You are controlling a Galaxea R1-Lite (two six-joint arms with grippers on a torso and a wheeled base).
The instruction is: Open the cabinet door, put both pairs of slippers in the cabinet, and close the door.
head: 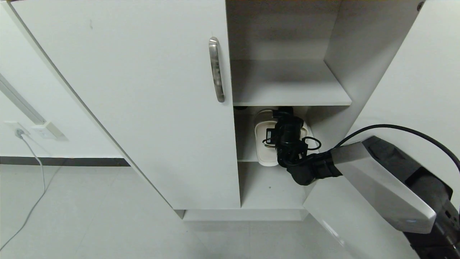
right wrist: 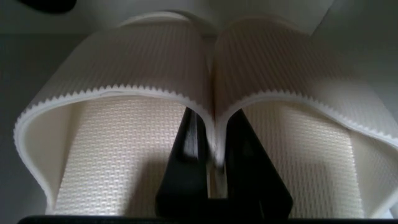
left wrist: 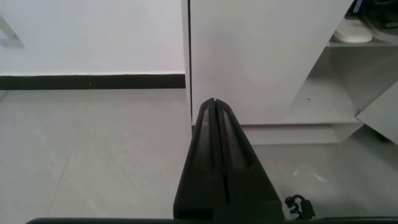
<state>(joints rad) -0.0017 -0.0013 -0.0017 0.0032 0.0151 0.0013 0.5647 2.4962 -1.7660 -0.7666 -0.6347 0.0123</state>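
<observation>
A cream pair of slippers [head: 263, 153] lies side by side on the middle shelf [head: 246, 154] of the white cabinet, toes pointing inward. My right gripper [right wrist: 214, 155] reaches into that compartment from the right and is shut on the two touching inner strap edges of the slippers [right wrist: 143, 74]. The cabinet's right door [head: 413, 90] stands open; its left door [head: 143, 90], with a metal handle [head: 216, 70], is closed. My left gripper [left wrist: 214, 124] hangs shut and empty low over the floor, facing the cabinet, with the slippers [left wrist: 351, 31] visible far off.
The upper shelf [head: 287, 86] and the bottom compartment [head: 269, 187] hold nothing. A wall socket with a grey cable [head: 18, 133] is at the far left. Tiled floor [head: 90, 216] spreads out in front of the cabinet.
</observation>
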